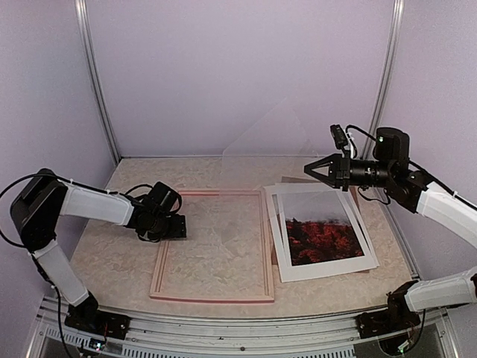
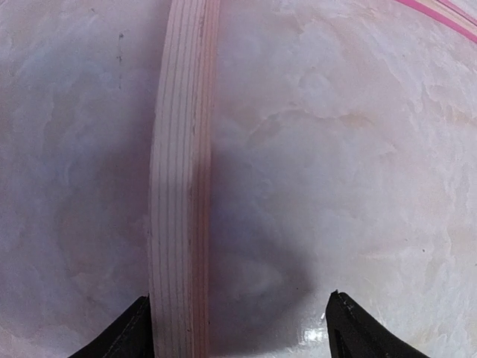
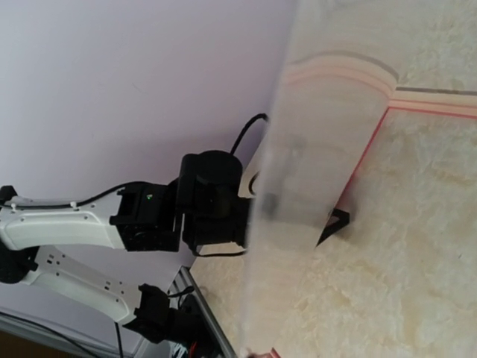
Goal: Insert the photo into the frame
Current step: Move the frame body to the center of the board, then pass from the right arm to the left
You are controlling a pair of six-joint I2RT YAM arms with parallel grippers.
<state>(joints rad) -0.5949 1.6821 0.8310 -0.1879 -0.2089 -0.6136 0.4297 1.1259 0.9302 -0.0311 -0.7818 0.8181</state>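
Both jaws of the left gripper point(image 2: 238, 332) stand spread astride the nine-o'clock rail of the frame point(image 2: 179, 186), which lies flat, back up. The photo point(image 1: 322, 231) lies face up at the frame's three o'clock. Above the photo's twelve-o'clock edge, the right gripper point(image 1: 309, 170) is raised, pinching a clear sheet point(image 3: 313, 186).

Inventory, from my station:
1. Marbled beige table point(image 1: 112, 253) is spreading beneath me.
2. Clear sheet point(image 1: 272, 134) is hanging tilted above it.
3. Brown board point(image 1: 292, 180) is lying flat, far right.
4. Lilac walls point(image 1: 223, 74) are enclosing me.

Tilted clear sheet point(image 1: 272, 134) above frame point(image 1: 212, 297) opening, L gripper point(image 1: 181, 226) astride left rail; photo point(image 1: 324, 235) reachable from above.
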